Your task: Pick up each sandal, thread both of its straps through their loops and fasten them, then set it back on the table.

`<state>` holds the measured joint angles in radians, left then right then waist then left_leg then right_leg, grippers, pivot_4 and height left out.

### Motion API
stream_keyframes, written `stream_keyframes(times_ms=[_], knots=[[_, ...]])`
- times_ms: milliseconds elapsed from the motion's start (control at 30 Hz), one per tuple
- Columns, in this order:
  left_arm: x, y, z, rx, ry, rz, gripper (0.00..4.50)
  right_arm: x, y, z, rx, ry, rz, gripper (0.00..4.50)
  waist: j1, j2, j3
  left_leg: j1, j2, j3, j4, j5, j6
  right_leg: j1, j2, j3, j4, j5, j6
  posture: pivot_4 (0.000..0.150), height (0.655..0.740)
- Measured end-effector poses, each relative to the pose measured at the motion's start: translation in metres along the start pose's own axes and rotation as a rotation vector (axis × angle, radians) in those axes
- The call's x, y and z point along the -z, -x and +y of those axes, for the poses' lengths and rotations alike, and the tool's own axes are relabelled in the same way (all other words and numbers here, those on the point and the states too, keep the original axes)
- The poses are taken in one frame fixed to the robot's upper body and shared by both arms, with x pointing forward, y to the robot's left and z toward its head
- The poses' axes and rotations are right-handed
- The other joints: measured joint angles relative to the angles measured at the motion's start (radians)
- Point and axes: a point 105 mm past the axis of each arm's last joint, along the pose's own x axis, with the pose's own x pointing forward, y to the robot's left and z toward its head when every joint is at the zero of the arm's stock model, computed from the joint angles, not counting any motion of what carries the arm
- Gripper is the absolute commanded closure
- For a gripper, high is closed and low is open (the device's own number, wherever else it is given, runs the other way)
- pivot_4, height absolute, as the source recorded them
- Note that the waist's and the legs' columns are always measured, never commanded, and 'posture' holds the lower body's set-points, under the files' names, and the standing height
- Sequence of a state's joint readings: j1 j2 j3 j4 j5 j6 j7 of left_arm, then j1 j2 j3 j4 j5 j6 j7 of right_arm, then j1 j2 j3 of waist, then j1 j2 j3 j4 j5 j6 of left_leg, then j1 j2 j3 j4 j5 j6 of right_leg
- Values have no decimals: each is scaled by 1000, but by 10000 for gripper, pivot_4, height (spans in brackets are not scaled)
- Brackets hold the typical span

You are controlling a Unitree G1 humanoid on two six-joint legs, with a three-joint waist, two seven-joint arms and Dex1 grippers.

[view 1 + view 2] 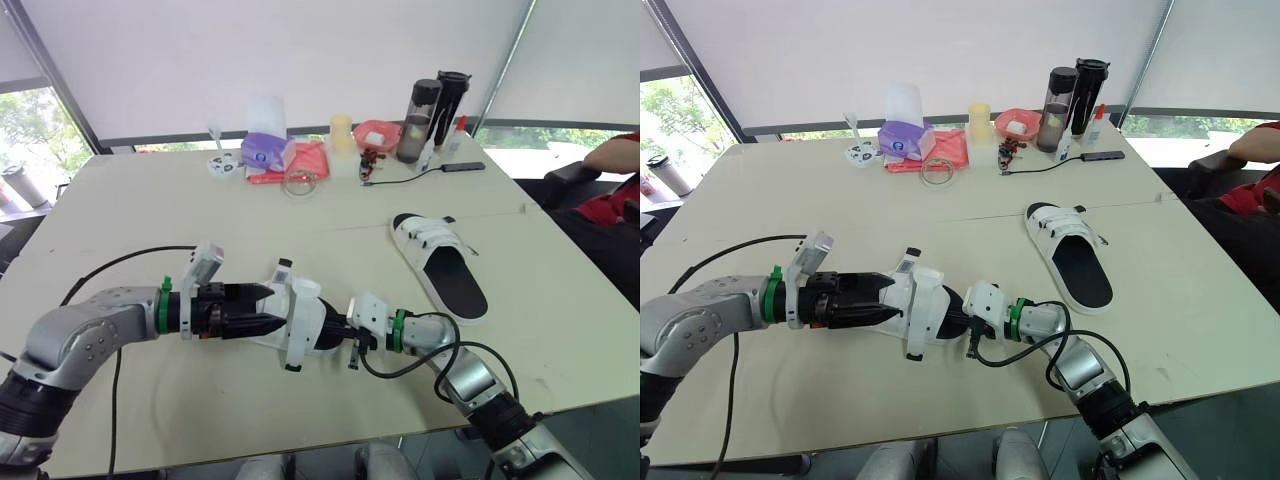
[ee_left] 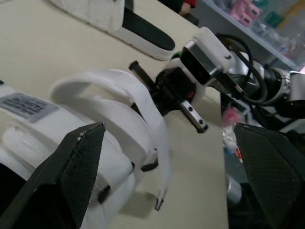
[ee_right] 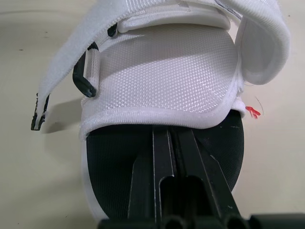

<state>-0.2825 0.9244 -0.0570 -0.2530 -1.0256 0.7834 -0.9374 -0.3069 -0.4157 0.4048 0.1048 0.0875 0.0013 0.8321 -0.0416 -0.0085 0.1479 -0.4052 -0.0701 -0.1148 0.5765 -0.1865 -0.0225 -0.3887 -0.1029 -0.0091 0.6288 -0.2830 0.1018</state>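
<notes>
One white sandal sits near the front edge of the pale table, directly between the two grippers, which reach toward each other from either side. The left gripper comes in from the robot's left with its fingers spread wide. In the left wrist view one black finger hovers above the sandal's white straps, while the other finger stands well clear of the shoe, so nothing is clamped between them. The right gripper enters from the opposite end. Its two fingers are drawn narrow, side by side, and lie along the black footbed, with their tips running in under the white mesh upper. I cannot tell whether they pinch any part of the shoe there. One strap hangs loose off the side of the upper, and its dark tip dangles just above the tabletop and casts a shadow. A second strap curls free at the other side. The other sandal lies flat on its sole, farther back and to the robot's right, well apart from both grippers, with its straps lying across the toe end. Two dark bottles, a purple packet and a black cable stand along the far edge.
</notes>
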Motion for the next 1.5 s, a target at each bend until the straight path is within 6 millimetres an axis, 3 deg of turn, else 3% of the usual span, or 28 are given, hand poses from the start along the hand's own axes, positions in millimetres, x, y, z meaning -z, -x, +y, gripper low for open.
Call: stream_keyframes(times_ms=[267, 467, 1133, 1233, 1467, 1500], knots=[[19, -21, -5, 61, -5, 31, 598, 0, 0, 0, 1, -2, 0, 45000, 0, 0, -1, -2, 0, 1, 0, 0, 0, -1, 0, 0, -3, 1, -2, 1500, 7400], [20, -33, -3, 112, -84, 86, 598, 1, 1, 0, 4, -5, 1, 45000, -1, 3, -3, -3, 0, 1, 0, 0, -1, 0, 0, 0, -10, 2, -2, 1500, 7400], [36, -33, -12, 231, -14, 195, 598, 2, 3, 1, 12, -11, -1, 45000, 0, 5, -5, -4, 0, 1, 0, -1, -1, 0, -1, 0, -13, 2, -2, 1500, 7400], [38, -33, -11, 230, -22, 212, 8662, 2, 3, 1, 12, -11, -2, 45000, 0, 5, -5, -4, 0, 1, 0, -1, -1, 0, -1, 0, -14, 2, -2, 1500, 7400], [50, -42, -12, 243, 2, 228, 43360, 2, 3, 1, 14, -11, -2, 45000, 0, 5, -5, -4, 0, 1, 0, -1, -1, -1, -1, 0, -14, 1, -2, 1500, 7400], [50, -44, -12, 241, 6, 222, 44306, 2, 3, 1, 14, -11, -2, 45000, 0, 4, -4, -5, 0, 1, 0, -1, -1, -1, -1, 0, -14, 2, -2, 1500, 7400]])
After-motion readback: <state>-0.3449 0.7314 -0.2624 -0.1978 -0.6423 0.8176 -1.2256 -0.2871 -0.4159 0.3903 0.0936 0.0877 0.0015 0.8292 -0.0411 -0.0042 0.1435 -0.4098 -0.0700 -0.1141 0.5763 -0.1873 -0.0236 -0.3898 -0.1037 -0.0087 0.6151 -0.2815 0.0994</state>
